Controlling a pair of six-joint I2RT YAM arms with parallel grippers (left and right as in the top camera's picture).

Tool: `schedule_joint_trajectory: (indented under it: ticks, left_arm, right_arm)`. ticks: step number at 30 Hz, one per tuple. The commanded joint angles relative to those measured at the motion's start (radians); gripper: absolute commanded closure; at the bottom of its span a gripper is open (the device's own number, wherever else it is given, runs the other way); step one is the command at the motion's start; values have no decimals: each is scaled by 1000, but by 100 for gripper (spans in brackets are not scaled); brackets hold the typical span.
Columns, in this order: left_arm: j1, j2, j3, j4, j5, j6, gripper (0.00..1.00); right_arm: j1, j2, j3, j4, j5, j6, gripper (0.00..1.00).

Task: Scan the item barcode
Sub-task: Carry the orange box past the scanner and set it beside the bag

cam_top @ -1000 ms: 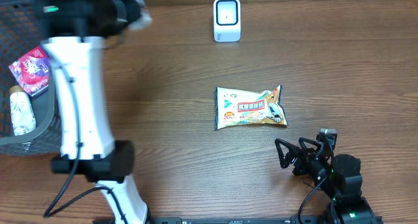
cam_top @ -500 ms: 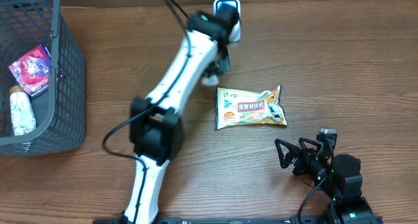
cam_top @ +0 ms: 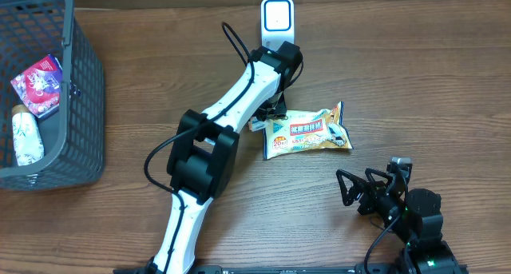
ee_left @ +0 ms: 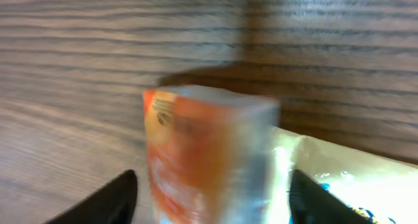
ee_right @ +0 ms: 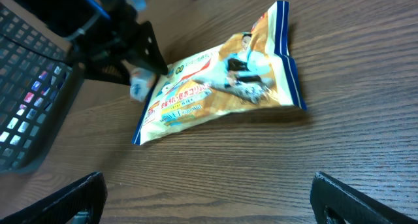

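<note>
One small box [ee_left: 209, 152], orange and white with a glossy wrap, is seen on the wooden bench [cam_top: 415, 66] at the left end of a snack packet [cam_top: 307, 132], touching or overlapping its edge. It is blurred in the left wrist view, so its print cannot be read and no barcode can be made out. The left gripper [ee_left: 212, 178] is positioned over it with its dark fingers spread to either side, a sliver of bench showing between one tip and the box, and of the packet between the other and the box. The left arm is stretched diagonally across the bench, its white links angled toward the white scanner [cam_top: 277, 22] at the far edge; the wrist hides part of the box from overhead. The snack packet is a flat, crinkled foil pillow with blue-trimmed ends. The right gripper [cam_top: 347, 188] is held low near the front edge, jaws wide apart and nothing between them, well apart from the packet. A dark mesh basket [cam_top: 84, 82], cut off at the left border, is seen to contain a red packet [cam_top: 37, 86] and a pale bottle [cam_top: 26, 136].
</note>
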Motion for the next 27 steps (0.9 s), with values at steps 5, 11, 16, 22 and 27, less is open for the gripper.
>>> schedule_joint_trajectory:
  ticks: [5,11,16,22,27]
  left_arm:
    - [-6,-443,3,-18,-110,63,0]
    - [79,-737,3,-44,-280,73,0]
    - [313,-912,3,11,-293,158,0]
    - [777,-935,3,66,-91,240,0]
    - [1124,-862,3,76,125,265,0]
  right_arm:
    - [4,-4,24,-6,9,0,0]
    - [4,-4,24,-13,-8,0,0]
    - [4,-4,24,-14,-11,0,0]
    - [4,-4,24,-14,-48,0,0]
    - [4,-4,24,-18,-48,0,0]
